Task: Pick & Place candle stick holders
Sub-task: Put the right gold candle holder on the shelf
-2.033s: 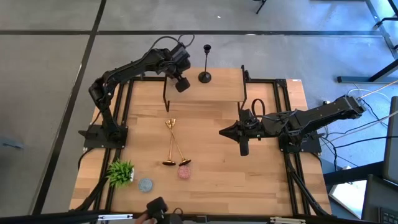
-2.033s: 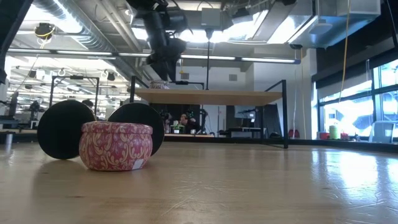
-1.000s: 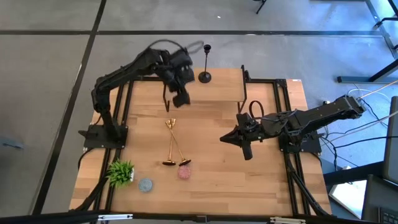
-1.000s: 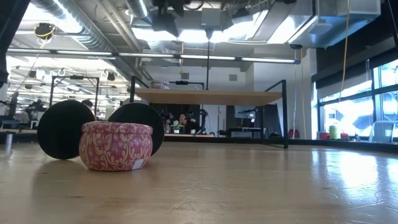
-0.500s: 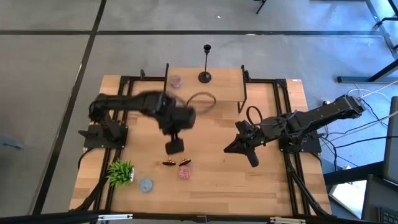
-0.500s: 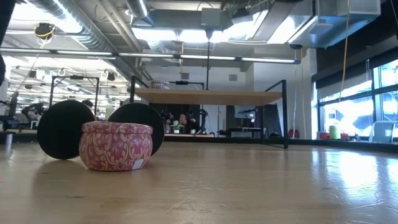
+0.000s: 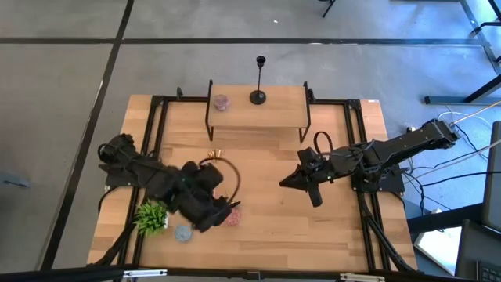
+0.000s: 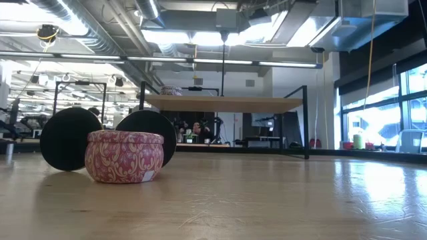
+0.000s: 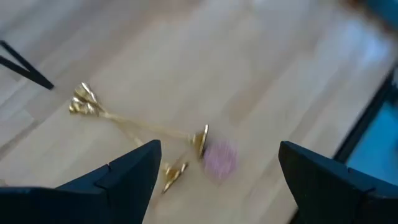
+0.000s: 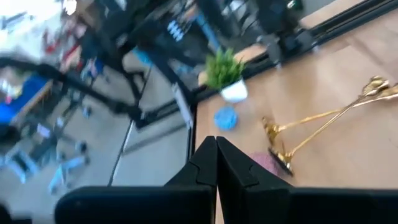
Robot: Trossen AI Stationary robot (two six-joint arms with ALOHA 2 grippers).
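One black candlestick (image 7: 259, 81) stands upright on the raised shelf; two gold candlesticks (image 9: 140, 127) lie flat and crossed on the bench, cups together, bases apart

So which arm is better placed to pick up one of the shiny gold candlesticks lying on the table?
Left. Its open left gripper hovers right above the gold candlesticks; the shut right gripper waits farther off.

The wooden desk (image 7: 266, 227) carries a small raised shelf (image 7: 274, 110) at its far edge. On the shelf stand a black candle stick holder (image 7: 258, 95) and a small pink tin (image 7: 221, 102). On the desk lie two gold candle stick holders (image 9: 134, 127) crossing each other, a second pink tin (image 8: 124, 156), a green plant (image 7: 152, 216) and a blue disc (image 7: 183, 233).
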